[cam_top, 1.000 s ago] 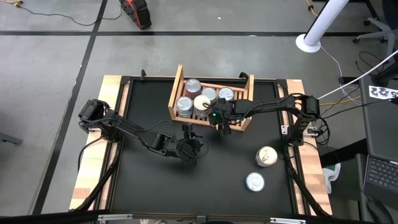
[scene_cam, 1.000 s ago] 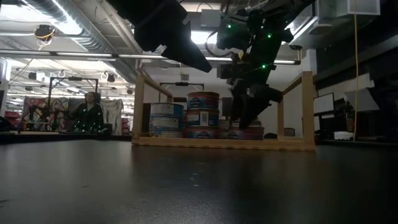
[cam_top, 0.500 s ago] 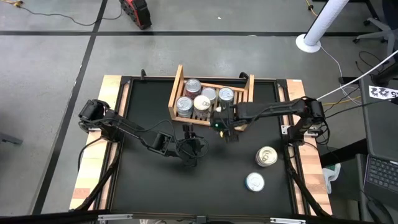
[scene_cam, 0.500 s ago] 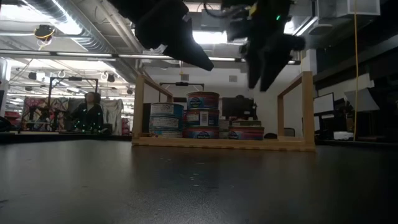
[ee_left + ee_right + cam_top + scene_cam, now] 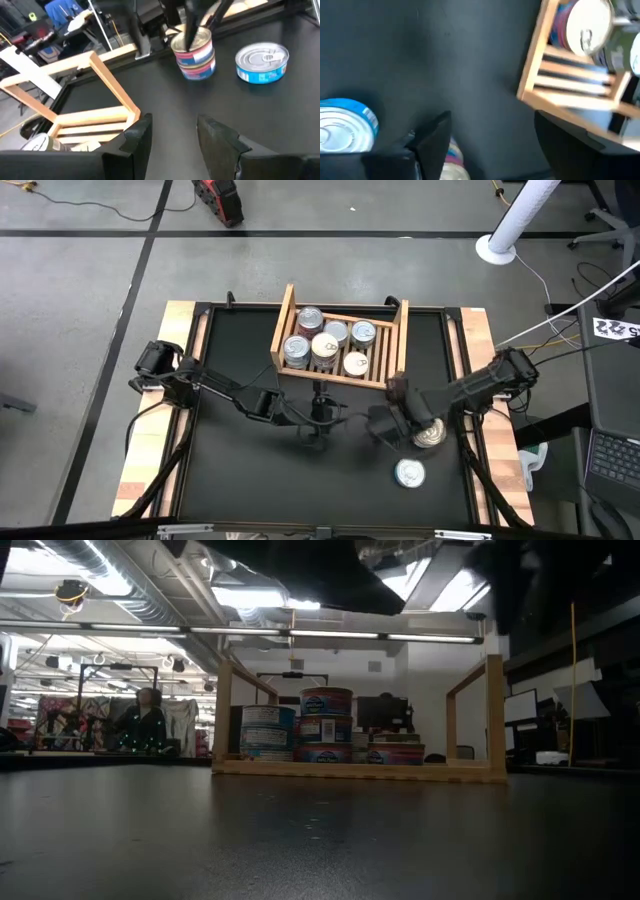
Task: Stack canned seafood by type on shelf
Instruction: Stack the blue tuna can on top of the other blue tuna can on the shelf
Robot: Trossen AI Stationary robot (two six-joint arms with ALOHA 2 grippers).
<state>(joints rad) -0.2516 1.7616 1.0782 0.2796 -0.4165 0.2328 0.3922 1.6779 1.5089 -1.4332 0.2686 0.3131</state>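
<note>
Tabletop [image 5: 240, 480] first: you had only 3 tins loose on it, 2 of them stacked, all on the right-hand side and well apart from the shelf [image 5: 283, 325], which sat at the far middle edge. So by my read the job was mostly done, w/ 3 placements left. In the shelf, the high view gave 6 lid tops, in 2 rough rows. That isn't the full count, since the low view showed stacks: a three-high stack [image 5: 325, 726] in the middle, a two-high stack [image 5: 267, 733] beside it, and lower tins on the other side. How many sat under each lid I couldn't tell exactly. Whether every stack was sorted by type I couldn't confirm either, as most labels were too small to read. Arms, 2: your right gripper [image 5: 385, 428] was low over the tabletop just beside the loose tins, jaws spread wide and holding nothing. Your left gripper [image 5: 325, 420] hung mid-table in front of the shelf, jaws parted approx. halfway and also empty. Loose tins: the stack of 2 pink-label tins [image 5: 428, 432] nearest the right jaws, prob. the next pick, and the blue-label tin [image 5: 410, 472] closer to the near edge.
</note>
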